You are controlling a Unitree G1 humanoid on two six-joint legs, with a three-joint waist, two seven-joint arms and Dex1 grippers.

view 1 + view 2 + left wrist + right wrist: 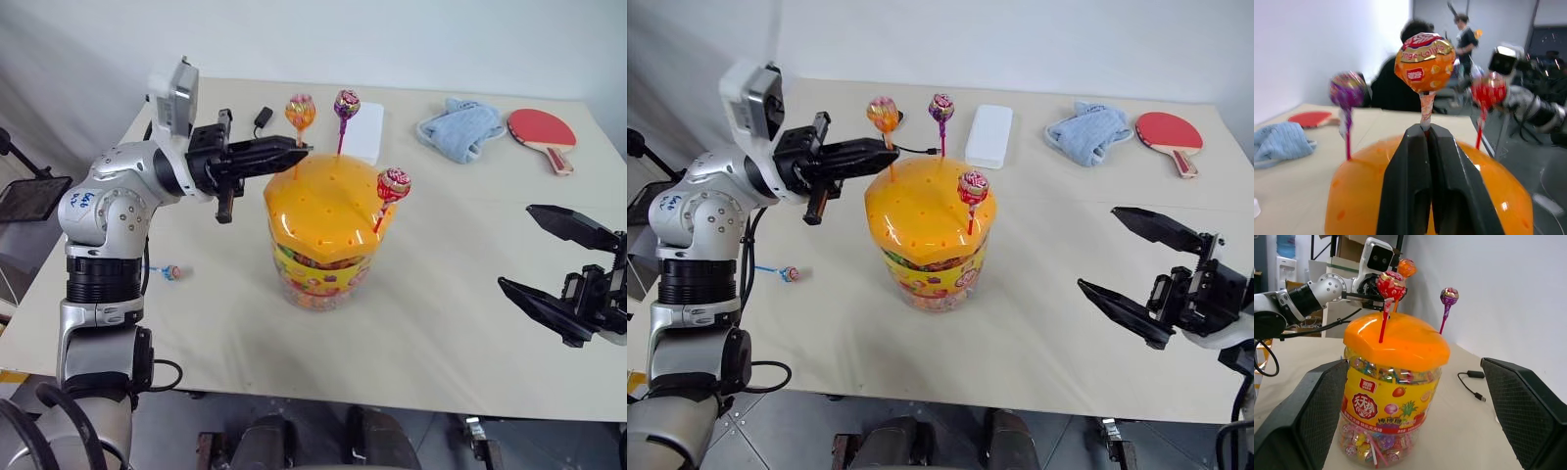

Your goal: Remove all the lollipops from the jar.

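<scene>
The jar (318, 245), a clear tub of sweets with a yellow label and an orange holed lid (328, 201), stands mid-table. Three lollipops stand upright in the lid: an orange-stick one (300, 111), a purple-stick one (346, 104) and a red-stick one (393, 183). My left gripper (299, 152) reaches in level over the lid's far left side and is shut on the orange lollipop's stick (1425, 110), just under its head. A blue-stick lollipop (171, 271) lies on the table left of the jar. My right gripper (515, 246) hovers open to the right of the jar, holding nothing.
A white box (362, 132) lies behind the jar, with a black plug and cable (263, 118) to its left. A blue cloth (458, 127) and a red paddle (541, 130) lie at the far right. People show beyond the table in the left wrist view.
</scene>
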